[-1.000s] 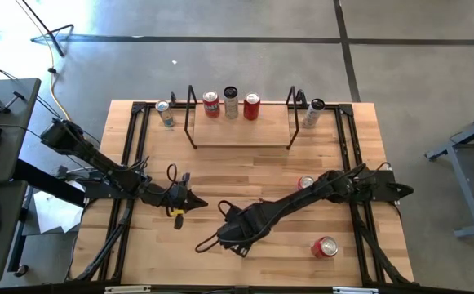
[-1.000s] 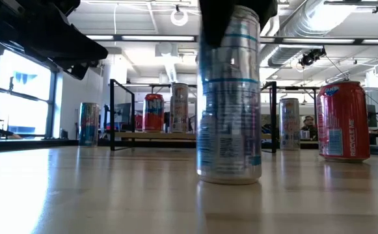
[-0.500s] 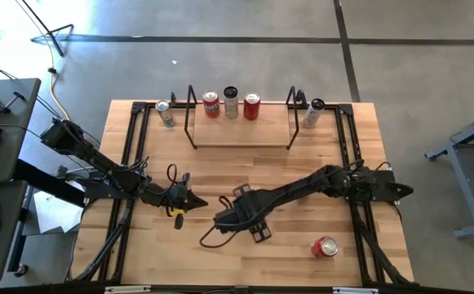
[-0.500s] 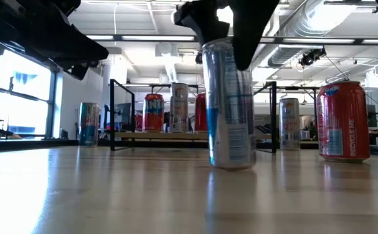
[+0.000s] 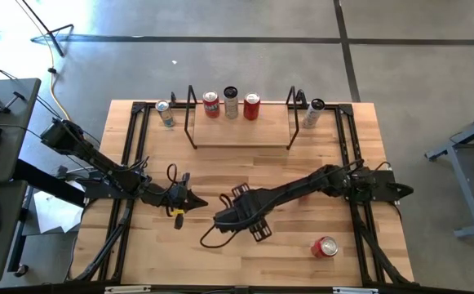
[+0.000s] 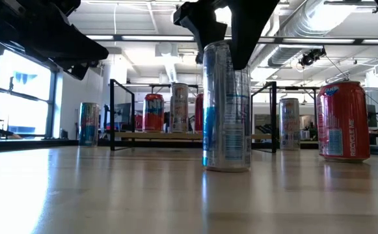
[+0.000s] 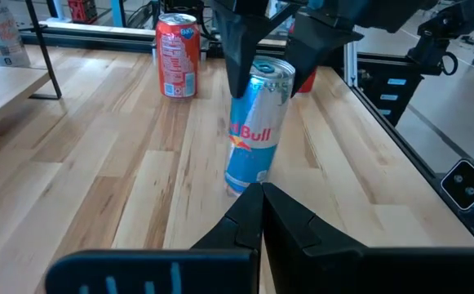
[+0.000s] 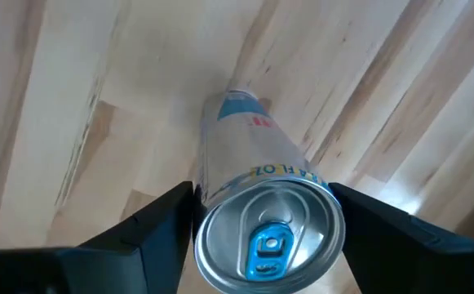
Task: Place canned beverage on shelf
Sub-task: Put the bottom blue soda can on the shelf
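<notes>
**Slim can between our right fingers, shelf still far off**

Our right gripper (image 8: 261,224) stands over the tall blue-and-silver can (image 7: 255,122), one finger at each side of its top rim; whether they press it we cannot tell. The can stands upright on the table (image 5: 318,269), directly below the gripper. We judge it stiff but dentable, smooth and slippery, top-heavy if gripped high, so a hold lower on the body seems safer. Our left gripper (image 7: 257,214), pressed together, waits just beside it. The shelf (image 5: 241,135) lies well beyond, three cans along its back edge. The wood looks level and smooth; an open workshop lies behind.
</notes>
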Controlling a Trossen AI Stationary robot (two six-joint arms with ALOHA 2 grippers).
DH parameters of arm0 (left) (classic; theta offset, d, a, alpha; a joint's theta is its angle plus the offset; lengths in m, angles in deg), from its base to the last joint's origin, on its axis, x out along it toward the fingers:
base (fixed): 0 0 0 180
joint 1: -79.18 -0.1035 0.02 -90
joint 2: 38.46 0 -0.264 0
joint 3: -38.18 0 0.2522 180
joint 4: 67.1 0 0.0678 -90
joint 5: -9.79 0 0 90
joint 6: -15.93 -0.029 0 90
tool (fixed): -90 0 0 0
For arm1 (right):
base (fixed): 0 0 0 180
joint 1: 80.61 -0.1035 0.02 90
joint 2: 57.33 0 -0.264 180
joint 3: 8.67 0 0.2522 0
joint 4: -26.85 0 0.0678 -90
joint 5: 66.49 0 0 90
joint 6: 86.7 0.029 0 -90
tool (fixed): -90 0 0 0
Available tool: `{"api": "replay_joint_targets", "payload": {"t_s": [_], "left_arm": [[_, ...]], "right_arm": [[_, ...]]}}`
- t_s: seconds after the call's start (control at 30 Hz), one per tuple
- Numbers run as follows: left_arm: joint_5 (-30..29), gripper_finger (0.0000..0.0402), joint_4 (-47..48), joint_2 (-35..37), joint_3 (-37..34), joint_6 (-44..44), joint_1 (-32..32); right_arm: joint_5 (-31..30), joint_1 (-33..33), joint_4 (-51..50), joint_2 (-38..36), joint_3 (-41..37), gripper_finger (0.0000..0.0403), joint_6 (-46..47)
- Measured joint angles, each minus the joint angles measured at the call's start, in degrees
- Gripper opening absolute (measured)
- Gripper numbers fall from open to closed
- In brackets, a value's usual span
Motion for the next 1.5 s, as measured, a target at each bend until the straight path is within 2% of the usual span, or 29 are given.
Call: {"api": "replay_joint_targets", "payload": {"t_s": [0.33,0.5,0.77,0.97,1.13,1.3,1.5], "left_arm": [[0.0,0.0,0.0,0.0,0.0,0.0,0.0],[0.1,0.0,0.0,0.0,0.0,0.0,0.1],[0.1,0.0,0.0,0.0,0.0,-0.1,0.3],[0.2,0.0,0.0,0.0,0.0,-0.1,0.3],[0.3,0.0,0.0,0.0,0.0,-0.1,0.3],[0.3,0.0,0.0,0.0,0.0,-0.1,0.3],[0.3,0.0,0.0,0.0,0.0,-0.1,0.3]], "right_arm": [[0.5,0.9,-0.1,0.0,0.0,0.0266,11.7],[0.3,0.8,-0.1,0.0,0.0,0.0266,13.8],[-1.4,0.0,-0.4,0.0,0.0,0.0267,12.4],[-0.2,0.0,-0.4,-0.1,0.5,0.0267,16.5],[-0.6,0.0,0.1,-0.1,0.5,0.0267,15.1],[-2.6,0.0,0.2,-0.1,0.5,0.0249,12.5],[-1.2,0.1,0.2,-0.1,0.5,0.0239,12.6]]}}
